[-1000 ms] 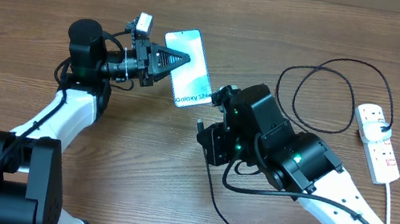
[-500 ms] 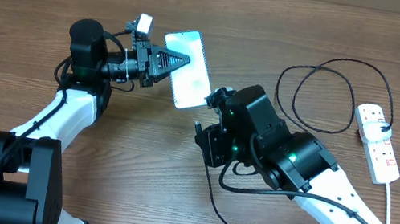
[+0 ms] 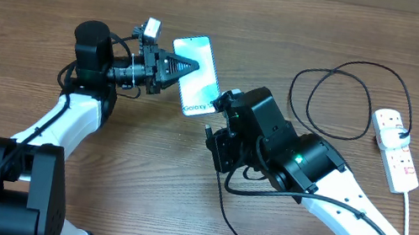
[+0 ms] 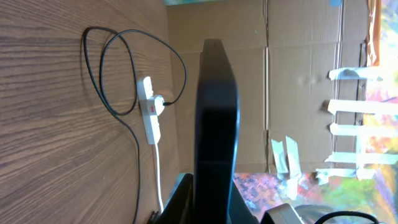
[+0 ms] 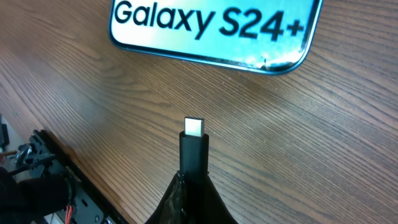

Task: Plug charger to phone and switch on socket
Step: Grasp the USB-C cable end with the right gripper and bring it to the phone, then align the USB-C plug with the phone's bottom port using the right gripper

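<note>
Neither step appears complete: left fingers (image 3: 182, 67) clenched on the phone (image 3: 198, 69) at mid tabletop (image 3: 334, 36), right fingers (image 5: 186, 199) clenched on the charger (image 5: 194, 146) plug, tip just short of the phone's near end, uninserted; socket (image 3: 396, 149), far right, unattended.

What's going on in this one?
The left gripper is shut on the side edge of the slim smartphone with the light Galaxy S24+ screen. The right gripper is shut on the small black plug tip of the thin black charger cable, aimed at the phone's bottom edge but not yet inserted. The white power strip lies untouched.
</note>
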Motion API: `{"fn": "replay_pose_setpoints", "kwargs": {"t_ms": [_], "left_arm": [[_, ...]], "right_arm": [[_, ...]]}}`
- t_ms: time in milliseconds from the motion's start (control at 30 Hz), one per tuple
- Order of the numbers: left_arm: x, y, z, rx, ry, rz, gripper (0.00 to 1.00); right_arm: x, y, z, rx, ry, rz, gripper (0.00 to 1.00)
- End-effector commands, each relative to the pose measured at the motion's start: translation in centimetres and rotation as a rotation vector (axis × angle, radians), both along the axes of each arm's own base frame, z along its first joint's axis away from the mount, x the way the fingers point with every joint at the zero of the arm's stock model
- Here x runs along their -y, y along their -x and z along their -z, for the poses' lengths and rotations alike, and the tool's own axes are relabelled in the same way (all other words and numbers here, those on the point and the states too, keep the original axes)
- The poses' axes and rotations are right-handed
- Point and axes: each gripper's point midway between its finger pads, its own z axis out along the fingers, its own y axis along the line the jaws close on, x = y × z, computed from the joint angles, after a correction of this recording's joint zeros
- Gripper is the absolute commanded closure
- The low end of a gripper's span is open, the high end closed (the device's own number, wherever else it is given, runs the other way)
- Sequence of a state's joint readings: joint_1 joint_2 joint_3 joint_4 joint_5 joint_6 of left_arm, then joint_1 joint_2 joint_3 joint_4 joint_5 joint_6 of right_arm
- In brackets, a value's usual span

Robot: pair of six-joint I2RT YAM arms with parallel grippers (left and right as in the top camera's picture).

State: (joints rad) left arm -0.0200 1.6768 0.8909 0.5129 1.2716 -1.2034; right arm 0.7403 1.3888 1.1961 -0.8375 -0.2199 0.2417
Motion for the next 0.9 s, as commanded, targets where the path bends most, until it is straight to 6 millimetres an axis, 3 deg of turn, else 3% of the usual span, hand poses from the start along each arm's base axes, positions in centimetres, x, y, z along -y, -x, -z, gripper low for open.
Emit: {"fn": "replay_pose_setpoints", "kwargs": {"t_ms": [0, 400, 867], "left_arm": [[0.8, 0.6, -1.3, 0.096, -0.002, 0.064, 0.96], [1.0, 1.1, -0.2, 0.071, -0.017, 0.081, 0.96], [1.0, 1.2, -0.2, 0.068, -0.016, 0.084, 0.96]], "right_arm": [[-0.1, -0.1, -0.1, 0.027, 0.011, -0.026, 0.96], [-0.8, 0.0, -0.3, 0.042, -0.001, -0.043, 0.96], [-0.9, -0.3, 0.9, 0.034, 0.037, -0.032, 0.96]]}}
